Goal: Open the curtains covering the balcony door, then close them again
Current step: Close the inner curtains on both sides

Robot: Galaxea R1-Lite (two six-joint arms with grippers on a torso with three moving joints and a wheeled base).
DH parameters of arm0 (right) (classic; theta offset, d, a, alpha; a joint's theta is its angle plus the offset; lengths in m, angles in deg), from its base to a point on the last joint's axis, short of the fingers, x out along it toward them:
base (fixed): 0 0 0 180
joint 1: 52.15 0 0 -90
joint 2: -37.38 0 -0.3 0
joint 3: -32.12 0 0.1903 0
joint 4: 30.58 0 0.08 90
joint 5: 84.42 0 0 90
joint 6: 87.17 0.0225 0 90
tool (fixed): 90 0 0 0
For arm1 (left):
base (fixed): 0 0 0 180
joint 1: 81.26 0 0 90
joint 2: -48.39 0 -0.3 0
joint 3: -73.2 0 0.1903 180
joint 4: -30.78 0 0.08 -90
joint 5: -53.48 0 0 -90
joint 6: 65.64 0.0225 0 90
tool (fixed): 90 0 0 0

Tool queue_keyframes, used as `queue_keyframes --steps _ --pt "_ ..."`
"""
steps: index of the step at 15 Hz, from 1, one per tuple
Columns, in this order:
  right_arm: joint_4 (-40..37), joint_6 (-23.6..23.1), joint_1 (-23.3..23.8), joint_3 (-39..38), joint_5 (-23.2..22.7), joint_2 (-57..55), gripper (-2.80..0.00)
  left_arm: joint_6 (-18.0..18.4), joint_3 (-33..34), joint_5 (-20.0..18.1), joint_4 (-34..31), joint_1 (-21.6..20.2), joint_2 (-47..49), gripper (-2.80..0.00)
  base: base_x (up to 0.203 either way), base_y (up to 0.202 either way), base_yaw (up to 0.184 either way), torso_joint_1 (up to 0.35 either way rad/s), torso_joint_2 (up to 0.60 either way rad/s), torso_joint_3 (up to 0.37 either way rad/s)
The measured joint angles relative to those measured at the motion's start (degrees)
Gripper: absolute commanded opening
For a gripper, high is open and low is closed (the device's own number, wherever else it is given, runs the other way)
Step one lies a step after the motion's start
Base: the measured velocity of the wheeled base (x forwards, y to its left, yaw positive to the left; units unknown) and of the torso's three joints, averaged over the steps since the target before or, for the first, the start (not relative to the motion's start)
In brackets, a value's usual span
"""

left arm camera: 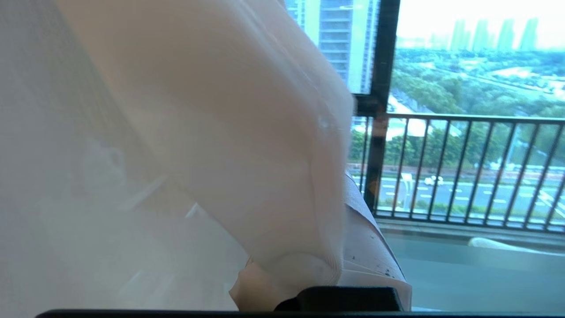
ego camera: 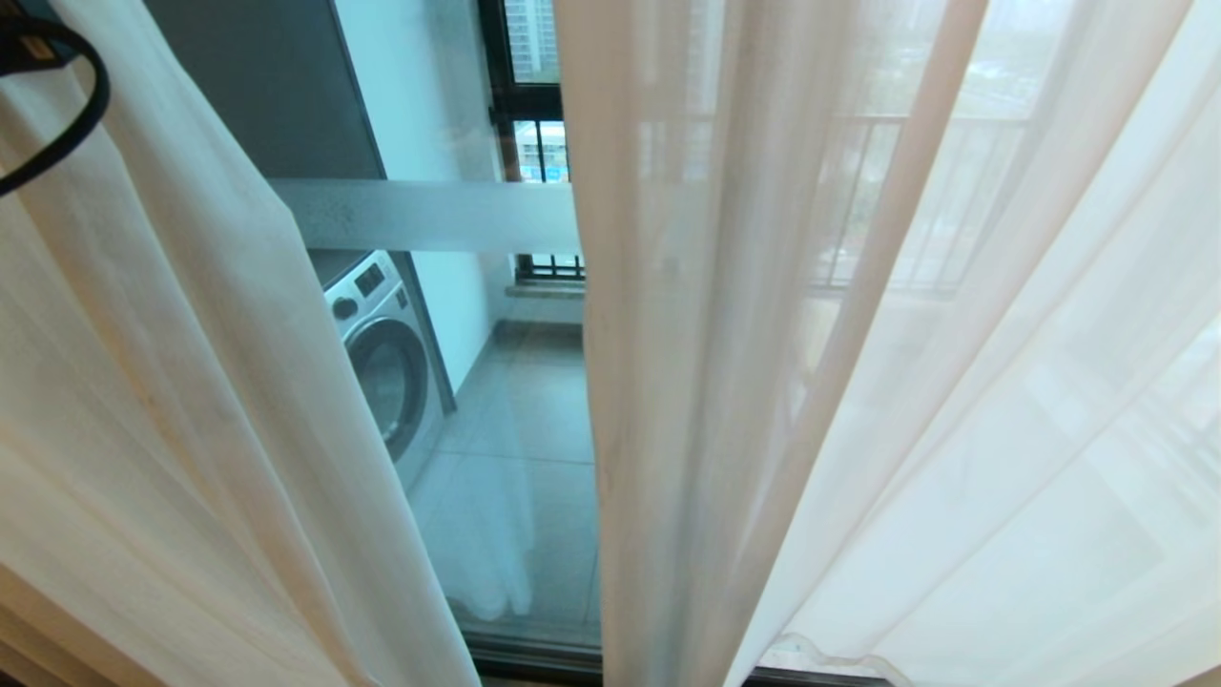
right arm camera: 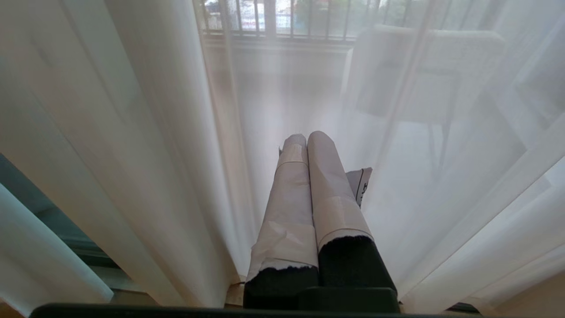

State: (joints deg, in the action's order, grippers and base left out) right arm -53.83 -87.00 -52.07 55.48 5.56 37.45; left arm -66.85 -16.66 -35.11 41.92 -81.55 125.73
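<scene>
Head view: curtains (ego camera: 858, 382) hang in two sheer panels, parted by a gap that shows the balcony door (ego camera: 429, 216) glass with its frosted band and a washing machine (ego camera: 386, 363) beyond.
Left gripper (left arm camera: 318, 265): raised and level toward the railing (left arm camera: 463, 168), fingers (left arm camera: 371, 247) pinched together on a gathered fold of curtain (fabric drapes over them).
Right gripper (right arm camera: 306, 138): low, pointing forward, its taped fingers (right arm camera: 326, 190) pressed together, empty, tips just at the sheer fabric.

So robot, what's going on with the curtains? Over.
Left tool shut on curtains. Right tool shut, empty, against the fabric. Curtains parted, balcony door glass showing. Nothing blocking.
</scene>
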Motion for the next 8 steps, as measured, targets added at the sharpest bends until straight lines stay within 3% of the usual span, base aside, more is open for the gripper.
queue_keyframes --steps 5,8 --pt "0.02 0.0 0.04 0.0 0.02 0.0 -2.8 0.36 -0.12 -0.26 -0.2 0.31 0.0 -2.8 0.0 0.0 0.0 0.0 0.0 0.0" --pt "0.05 -0.02 0.04 0.0 0.02 0.0 -2.8 0.37 -0.36 -0.21 -0.52 2.98 0.02 -2.8 0.0 0.0 0.0 0.0 0.0 0.0"
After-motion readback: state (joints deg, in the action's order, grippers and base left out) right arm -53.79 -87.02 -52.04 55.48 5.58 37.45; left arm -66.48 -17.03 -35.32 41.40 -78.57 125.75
